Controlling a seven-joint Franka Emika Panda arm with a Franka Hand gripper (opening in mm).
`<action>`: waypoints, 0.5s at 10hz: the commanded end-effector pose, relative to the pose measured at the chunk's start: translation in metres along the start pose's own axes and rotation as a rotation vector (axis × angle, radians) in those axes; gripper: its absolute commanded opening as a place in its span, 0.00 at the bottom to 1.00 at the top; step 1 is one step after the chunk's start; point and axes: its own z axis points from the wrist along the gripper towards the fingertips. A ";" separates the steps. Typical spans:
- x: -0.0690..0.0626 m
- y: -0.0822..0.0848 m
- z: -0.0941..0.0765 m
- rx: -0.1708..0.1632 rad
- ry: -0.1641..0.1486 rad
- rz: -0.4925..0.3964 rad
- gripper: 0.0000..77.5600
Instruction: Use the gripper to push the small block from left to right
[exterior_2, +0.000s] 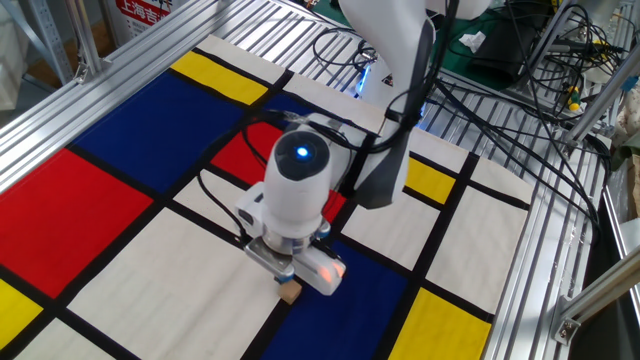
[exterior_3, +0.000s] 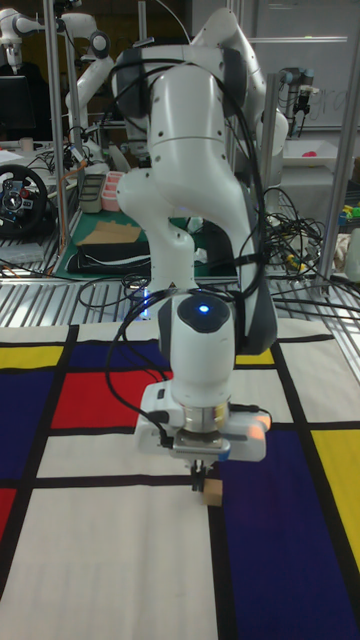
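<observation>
The gripper (exterior_3: 198, 480) — fingers pressed together — touches the small block (exterior_3: 212, 491), unmarked; no legible writing nearby.

This was a robotics lab: a white arm (exterior_3: 190, 180) stood over a tabletop (exterior_2: 90, 210) framed in aluminium rails (exterior_2: 545, 250), with loose black cables (exterior_2: 500, 110) behind, more robot arms (exterior_3: 85, 60) and a steering-wheel controller (exterior_3: 20, 200) on back benches.
</observation>
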 end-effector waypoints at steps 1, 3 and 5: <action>0.001 0.015 0.008 -0.004 -0.020 0.017 0.00; 0.003 0.019 0.006 -0.005 -0.023 0.026 0.00; 0.005 0.024 0.002 -0.003 -0.023 0.034 0.00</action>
